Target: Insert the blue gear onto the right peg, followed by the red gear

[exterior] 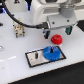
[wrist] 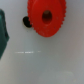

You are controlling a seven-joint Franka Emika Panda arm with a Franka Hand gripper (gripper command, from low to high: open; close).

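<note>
The blue gear (exterior: 51, 52) lies flat on the right end of the black-bordered grey plate (exterior: 34, 60), around the right peg, which shows in its centre hole. The plate's other pin (exterior: 36, 56) stands bare at the left end. The red gear (exterior: 56, 38) sits on the white table behind the plate. It takes up the upper middle of the wrist view (wrist: 46, 17), its centre hole showing. My gripper (exterior: 56, 34) hangs just above the red gear. It looks open, with nothing in it. One of its fingers shows in the wrist view.
A small metal and tan fixture (exterior: 18, 31) stands at the exterior view's left, with a black cable in front of it. A dark teal finger (wrist: 3, 35) shows at the edge of the wrist view. The white table (exterior: 67, 62) carries everything.
</note>
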